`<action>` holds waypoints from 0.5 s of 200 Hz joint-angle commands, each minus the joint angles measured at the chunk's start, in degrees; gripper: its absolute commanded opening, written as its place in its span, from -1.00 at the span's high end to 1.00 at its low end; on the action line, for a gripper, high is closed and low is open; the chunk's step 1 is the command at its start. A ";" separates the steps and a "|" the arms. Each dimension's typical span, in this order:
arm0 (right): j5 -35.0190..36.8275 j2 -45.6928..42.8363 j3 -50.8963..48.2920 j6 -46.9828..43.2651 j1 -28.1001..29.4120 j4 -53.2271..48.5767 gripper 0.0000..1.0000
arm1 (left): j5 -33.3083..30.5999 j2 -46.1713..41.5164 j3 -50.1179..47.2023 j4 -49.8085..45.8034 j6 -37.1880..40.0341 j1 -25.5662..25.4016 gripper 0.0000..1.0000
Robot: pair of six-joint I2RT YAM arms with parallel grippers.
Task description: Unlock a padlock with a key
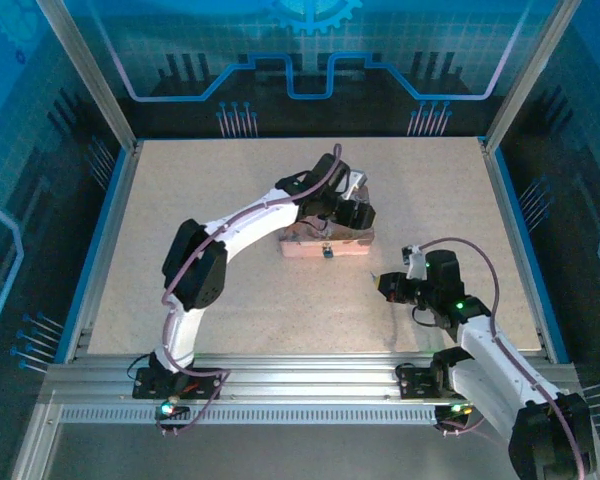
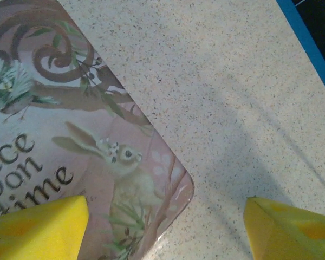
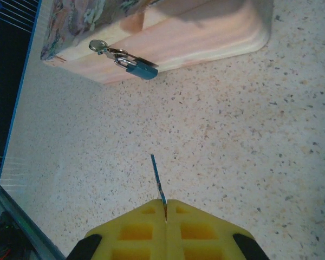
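Right gripper (image 3: 165, 208): jaws together, clamped on the key (image 3: 157, 181). The slim blade stands out from between the yellow pads and points toward the box (image 3: 206, 38). The key hangs over bare table (image 3: 249, 141), well apart from the padlock (image 3: 136, 68). The padlock has a bluish body and hangs from a small metal hasp (image 3: 100, 47) on the near side wall of the box, just below the lid edge. Whether its shackle is fastened cannot be told. In the top view the box (image 1: 305, 245) sits near the middle of the table (image 1: 230, 180), with the padlock (image 1: 327, 252) a small speck on its front face and the right gripper (image 1: 388, 285) to its right, near but not touching. Left gripper (image 2: 165, 233): jaws apart, holding nothing, positioned over a rounded corner of the box lid. One fingertip (image 2: 38, 230) lies over the illustrated lid, the other over the table beside the box. Contact with the lid cannot be determined. In the top view the left gripper (image 1: 352, 208) is above the far right part of the box.
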 commanded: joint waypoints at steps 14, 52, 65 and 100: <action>-2.22 -0.61 -1.36 -0.01 -1.47 -2.57 0.92 | -1.64 4.66 7.00 -6.10 2.61 -1.64 -0.54; -2.38 -1.28 -1.54 -0.27 -2.02 -3.36 0.92 | -2.29 6.40 8.14 -7.37 3.13 -2.32 -0.54; -2.21 -1.41 -1.49 -0.27 -2.12 -3.85 0.91 | -2.49 6.59 8.15 -7.80 3.56 -2.62 -0.54; -2.44 -1.68 -1.45 -0.36 -2.86 -5.24 0.91 | -4.24 6.43 7.01 -9.77 4.41 -4.00 -0.55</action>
